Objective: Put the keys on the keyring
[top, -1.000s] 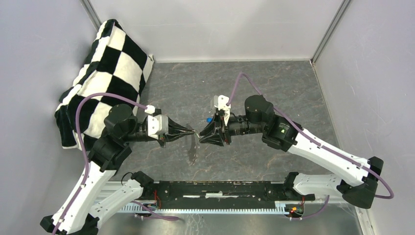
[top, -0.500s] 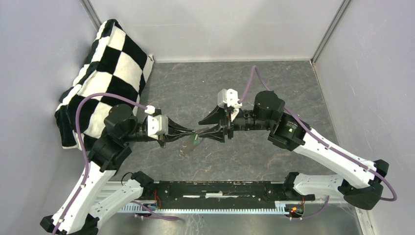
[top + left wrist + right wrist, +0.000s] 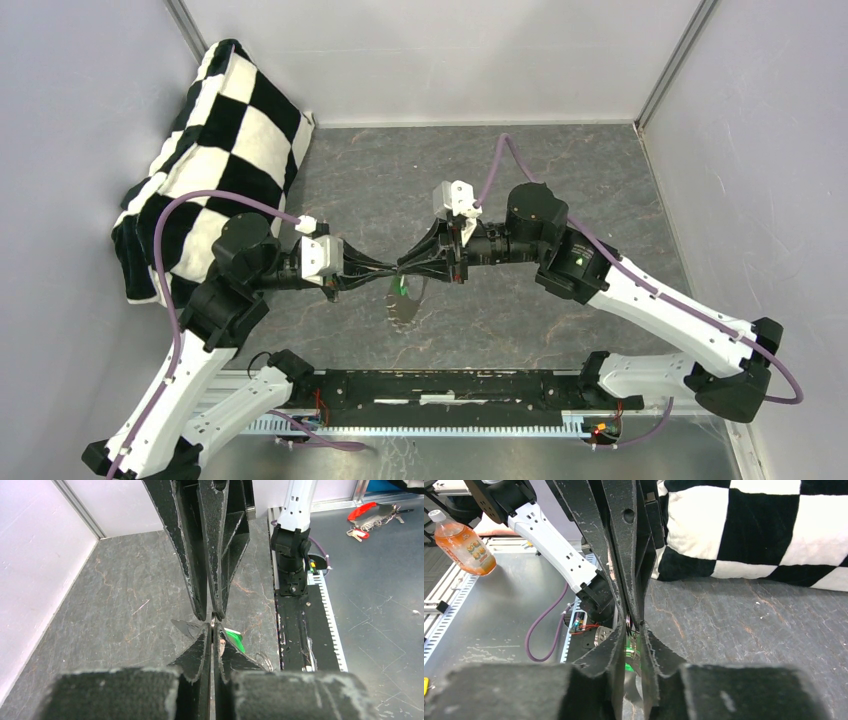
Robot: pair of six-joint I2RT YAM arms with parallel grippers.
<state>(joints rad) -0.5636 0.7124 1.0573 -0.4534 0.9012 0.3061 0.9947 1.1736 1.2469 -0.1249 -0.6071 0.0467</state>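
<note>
My left gripper (image 3: 393,272) and right gripper (image 3: 404,270) meet tip to tip above the middle of the grey table. The keyring (image 3: 408,312), a thin grey beaded loop, hangs below them. In the left wrist view, my left gripper (image 3: 213,628) is shut on the keyring's thin metal edge (image 3: 213,622). The right arm's fingertips (image 3: 201,614) are closing on the same edge from above. A key with a green head (image 3: 234,639) hangs just beside the left fingers. In the right wrist view, the green key (image 3: 630,652) shows low in the narrow gap of my right gripper (image 3: 629,625).
A black-and-white checkered cushion (image 3: 225,130) leans in the back left corner, and also appears in the right wrist view (image 3: 749,525). Enclosure walls surround the table. An orange bottle (image 3: 461,542) and a bunch of keys with a red strap (image 3: 370,512) lie off the table.
My right gripper opened and pulled back, then returned and began to close at the left fingertips. The keyring swung below with the green key. The left arm held still.
</note>
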